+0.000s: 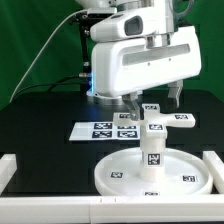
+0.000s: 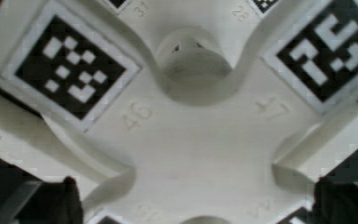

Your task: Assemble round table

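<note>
The large round disc (image 1: pixel 120 172) lies on the black table at the front. The short thick post (image 1: pixel 152 148) stands upright at the disc's middle. The four-armed cross piece (image 1: pixel 165 121) sits on top of the post. My gripper (image 1: pixel 153 102) hangs just above the cross piece, jaws wide apart. In the wrist view the cross piece (image 2: pixel 185 130) fills the picture, with tags on two of its arms. The dark fingertips (image 2: pixel 51 200) stand on either side of its hub. My gripper (image 2: pixel 197 205) is open, and I see no contact with the piece.
The marker board (image 1: pixel 100 129) lies flat on the table behind the disc, towards the exterior view's left. White rails (image 1: pixel 10 170) border the table at the front and both sides. Cables hang behind the arm.
</note>
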`<state>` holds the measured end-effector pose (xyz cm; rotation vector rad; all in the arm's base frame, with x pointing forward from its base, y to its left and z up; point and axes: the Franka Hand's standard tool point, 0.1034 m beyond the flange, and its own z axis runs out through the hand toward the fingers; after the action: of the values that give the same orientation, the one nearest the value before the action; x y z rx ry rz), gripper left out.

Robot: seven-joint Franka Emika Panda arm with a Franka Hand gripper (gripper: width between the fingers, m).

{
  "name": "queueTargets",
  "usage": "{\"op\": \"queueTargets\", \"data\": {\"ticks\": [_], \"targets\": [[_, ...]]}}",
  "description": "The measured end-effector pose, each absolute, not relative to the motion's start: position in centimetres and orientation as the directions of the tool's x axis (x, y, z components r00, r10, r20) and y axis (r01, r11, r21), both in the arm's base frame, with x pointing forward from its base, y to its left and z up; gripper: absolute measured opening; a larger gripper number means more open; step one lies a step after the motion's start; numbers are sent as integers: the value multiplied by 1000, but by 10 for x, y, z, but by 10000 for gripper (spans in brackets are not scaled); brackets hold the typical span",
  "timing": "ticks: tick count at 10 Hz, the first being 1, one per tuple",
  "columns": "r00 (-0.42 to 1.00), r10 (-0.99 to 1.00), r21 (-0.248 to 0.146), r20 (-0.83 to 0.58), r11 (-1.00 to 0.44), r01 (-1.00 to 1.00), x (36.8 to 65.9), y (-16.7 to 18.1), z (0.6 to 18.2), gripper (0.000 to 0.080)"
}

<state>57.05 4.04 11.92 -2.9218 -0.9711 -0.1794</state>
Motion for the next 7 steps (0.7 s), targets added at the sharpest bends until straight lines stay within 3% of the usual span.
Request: {"op": "queueTargets", "data": {"ticks": [7], "targets": [[810,575,-22,114,-814,581,568,41,111,649]]}}
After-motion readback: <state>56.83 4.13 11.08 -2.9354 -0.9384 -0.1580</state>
